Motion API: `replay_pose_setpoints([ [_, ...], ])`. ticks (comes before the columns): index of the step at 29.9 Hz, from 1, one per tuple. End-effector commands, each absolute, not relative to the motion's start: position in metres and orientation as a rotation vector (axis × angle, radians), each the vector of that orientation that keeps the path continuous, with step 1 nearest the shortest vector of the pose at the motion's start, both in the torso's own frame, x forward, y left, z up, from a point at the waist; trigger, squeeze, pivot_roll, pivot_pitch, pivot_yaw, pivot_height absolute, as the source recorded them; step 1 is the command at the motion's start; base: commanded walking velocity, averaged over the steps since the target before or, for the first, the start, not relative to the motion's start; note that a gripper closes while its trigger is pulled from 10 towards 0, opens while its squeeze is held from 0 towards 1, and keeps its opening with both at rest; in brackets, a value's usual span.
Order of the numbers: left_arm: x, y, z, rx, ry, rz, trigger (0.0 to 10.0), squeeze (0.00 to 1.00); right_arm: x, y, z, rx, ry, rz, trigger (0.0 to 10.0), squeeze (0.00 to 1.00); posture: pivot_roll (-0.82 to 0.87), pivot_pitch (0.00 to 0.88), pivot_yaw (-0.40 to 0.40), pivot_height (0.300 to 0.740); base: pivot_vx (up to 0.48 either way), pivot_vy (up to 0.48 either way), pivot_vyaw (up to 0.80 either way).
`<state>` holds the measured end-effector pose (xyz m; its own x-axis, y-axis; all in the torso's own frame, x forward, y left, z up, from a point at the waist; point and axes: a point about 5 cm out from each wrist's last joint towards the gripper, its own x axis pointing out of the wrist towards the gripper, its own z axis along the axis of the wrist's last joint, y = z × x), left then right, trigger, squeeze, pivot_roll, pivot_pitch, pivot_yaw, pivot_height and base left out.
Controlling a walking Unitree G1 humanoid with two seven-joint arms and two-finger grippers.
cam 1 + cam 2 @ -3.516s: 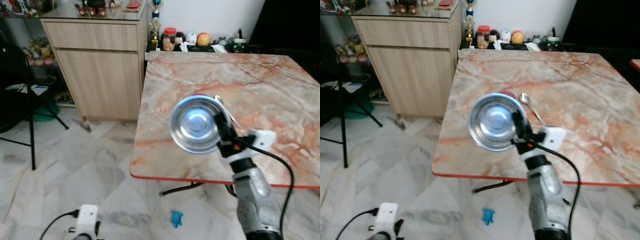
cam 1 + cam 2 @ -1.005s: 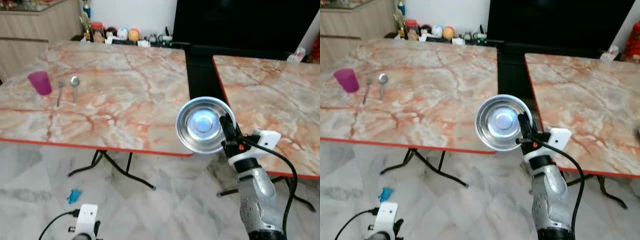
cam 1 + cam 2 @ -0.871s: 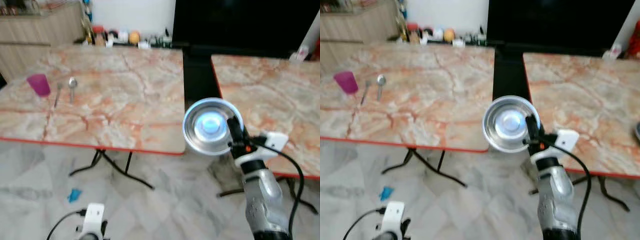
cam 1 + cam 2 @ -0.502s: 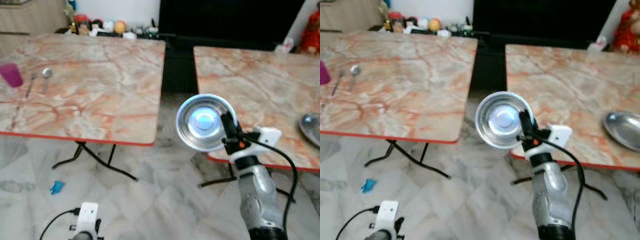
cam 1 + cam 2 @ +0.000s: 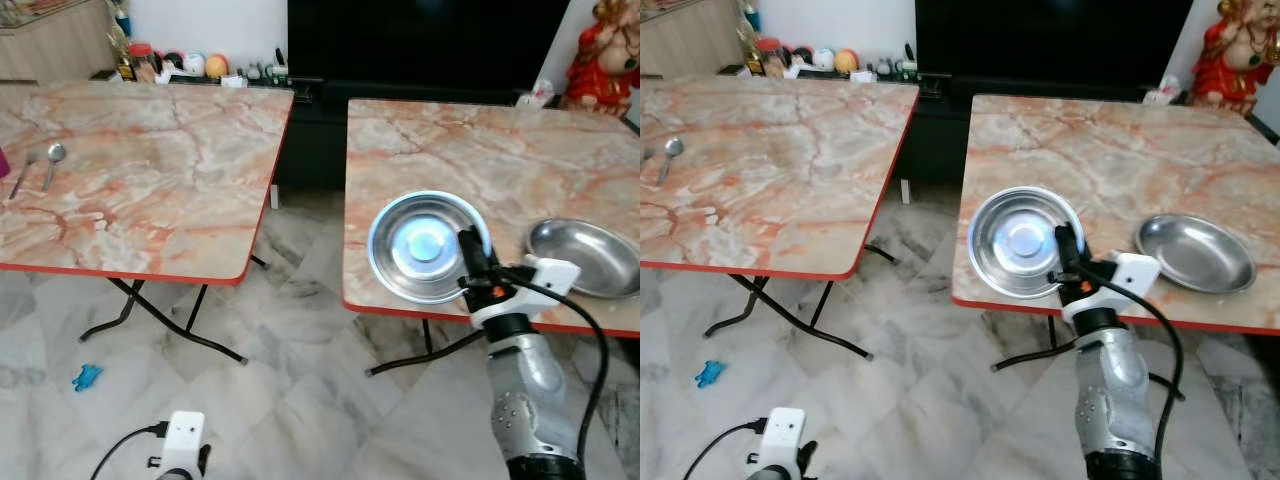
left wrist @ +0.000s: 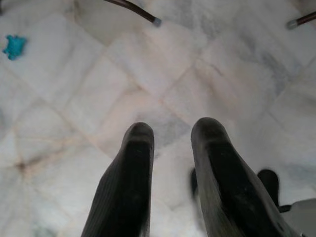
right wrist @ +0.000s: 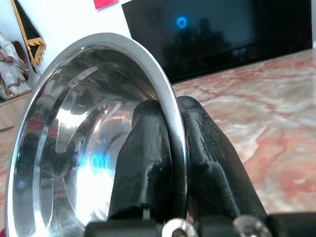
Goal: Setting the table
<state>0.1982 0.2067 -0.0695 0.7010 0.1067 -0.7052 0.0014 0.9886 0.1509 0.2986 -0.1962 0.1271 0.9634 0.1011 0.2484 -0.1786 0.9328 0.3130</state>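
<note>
My right gripper (image 5: 472, 262) is shut on the rim of a shiny steel bowl (image 5: 424, 247), held tilted up in front of the near edge of the right marble table (image 5: 470, 140). In the right wrist view the two black fingers (image 7: 148, 148) pinch the bowl's rim (image 7: 158, 89). A flat steel plate (image 5: 585, 257) lies on that table, just right of the held bowl. On the left table (image 5: 150, 170) a spoon (image 5: 52, 160) and a fork (image 5: 22, 172) lie at the far left. My left gripper (image 6: 170, 148) hangs low over the floor, fingers apart and empty.
A gap of marble floor (image 5: 300, 290) separates the two tables, whose folding legs (image 5: 170, 325) stand below. A black TV unit (image 5: 420, 40) stands behind. A small blue object (image 5: 86, 377) lies on the floor. A red figure (image 5: 605, 45) stands at the back right.
The view has swung right: the left table slid off leftward and the right table with its steel plate came nearer. The bowl stays in my right gripper.
</note>
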Motion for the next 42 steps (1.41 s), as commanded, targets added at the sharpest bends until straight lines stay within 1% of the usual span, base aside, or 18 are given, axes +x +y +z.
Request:
replay_pose_setpoints([
  [1,0.196,0.210,-0.070,0.150,0.808,0.065,10.0,0.00,0.301,-0.191,0.134,0.332,-0.253,0.168,10.0,0.00,0.03,0.000,-0.040,0.740,0.000,-0.352,0.00],
  [13,0.197,0.209,-0.070,0.137,0.799,0.059,10.0,0.00,0.302,-0.193,0.133,0.328,-0.255,0.151,10.0,0.00,0.04,0.000,-0.040,0.740,0.000,-0.345,0.00],
  [27,0.197,0.203,-0.070,0.073,0.788,0.049,10.0,0.00,0.303,-0.200,0.131,0.321,-0.249,0.103,10.0,0.00,0.04,0.000,-0.044,0.740,0.000,0.000,0.00],
  [33,0.197,0.203,-0.071,0.064,0.797,0.039,10.0,0.00,0.304,-0.209,0.129,0.325,-0.243,0.025,10.0,0.00,0.04,0.000,-0.039,0.740,0.000,0.000,0.00],
  [35,0.197,0.205,-0.071,0.068,0.803,0.032,10.0,0.00,0.301,-0.219,0.119,0.329,-0.210,-0.069,10.0,0.00,0.05,0.000,-0.033,0.740,0.000,0.000,0.00],
  [39,0.198,0.207,-0.070,0.078,0.805,0.025,10.0,0.00,0.298,-0.223,0.112,0.322,-0.188,-0.111,10.0,0.00,0.05,0.000,-0.030,0.740,0.000,0.000,0.00],
  [42,0.202,0.212,-0.067,0.087,0.797,0.027,10.0,0.00,0.299,-0.226,0.111,0.329,-0.190,-0.156,10.0,0.00,0.05,0.000,-0.012,0.740,0.000,0.000,0.00],
])
